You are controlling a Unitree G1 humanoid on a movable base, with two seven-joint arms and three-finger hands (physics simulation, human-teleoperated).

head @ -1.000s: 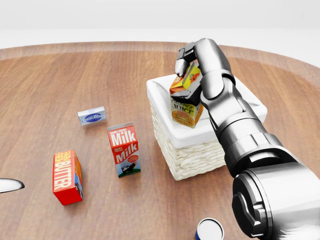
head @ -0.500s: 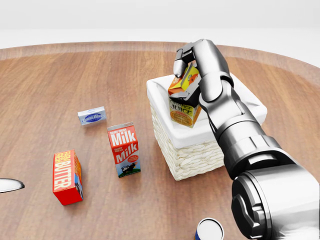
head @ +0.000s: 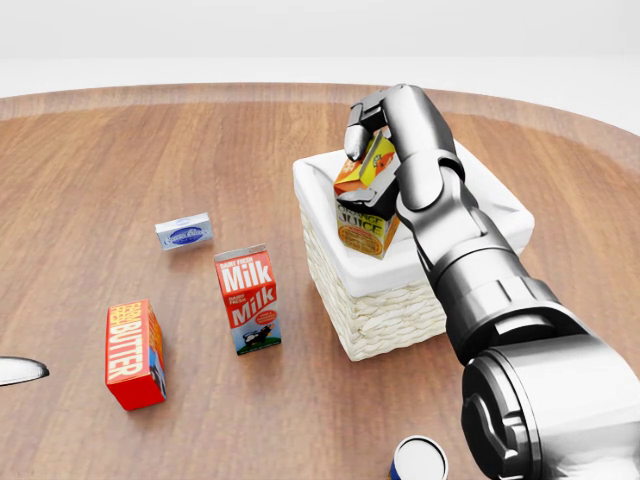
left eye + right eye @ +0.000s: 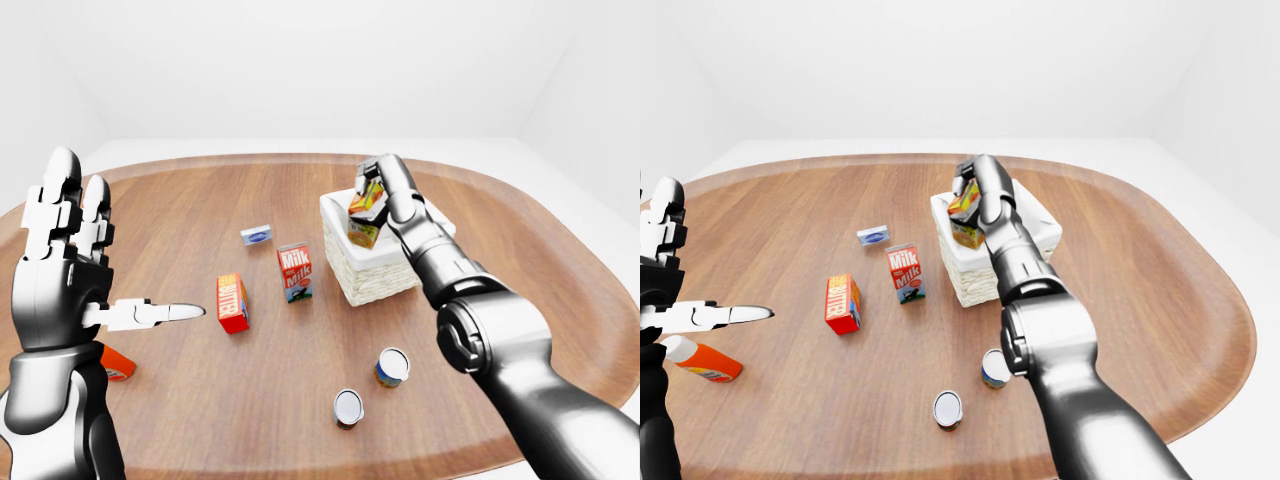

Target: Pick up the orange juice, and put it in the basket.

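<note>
The right hand [image 3: 385, 150] reaches up the head view from the lower right, its fingers [image 3: 357, 125] curled round the gabled top of the orange juice [image 3: 364, 205]; the carton hangs tilted from that grasp, clear of the wood, with its lower end over the white-lined opening of the basket [image 3: 385, 300], near the basket's left rim in that view; whether the carton's base touches the liner cannot be told. The basket, woven and pale, stands on the wooden table [image 3: 150, 140] directly beneath the hand. To the lower left of the right hand in the head view the milk carton [image 3: 247, 298] stands upright, just beside the basket's left wall but apart from it; further left and lower the butter box [image 3: 134, 353] lies flat; a small blue and white packet [image 3: 184, 232] lies flat to the hand's left, above the milk. Below the hand, near the robot, two cans [image 4: 392, 366] [image 4: 347, 407] stand close together in the left-eye view. The left hand [image 4: 70, 260] is raised at the left edge of that view, well apart from everything, fingers spread wide and upright, thumb stuck out sideways, grasping nothing; below it in the right-eye view an orange bottle with a white cap [image 4: 700, 361] lies on its side.
</note>
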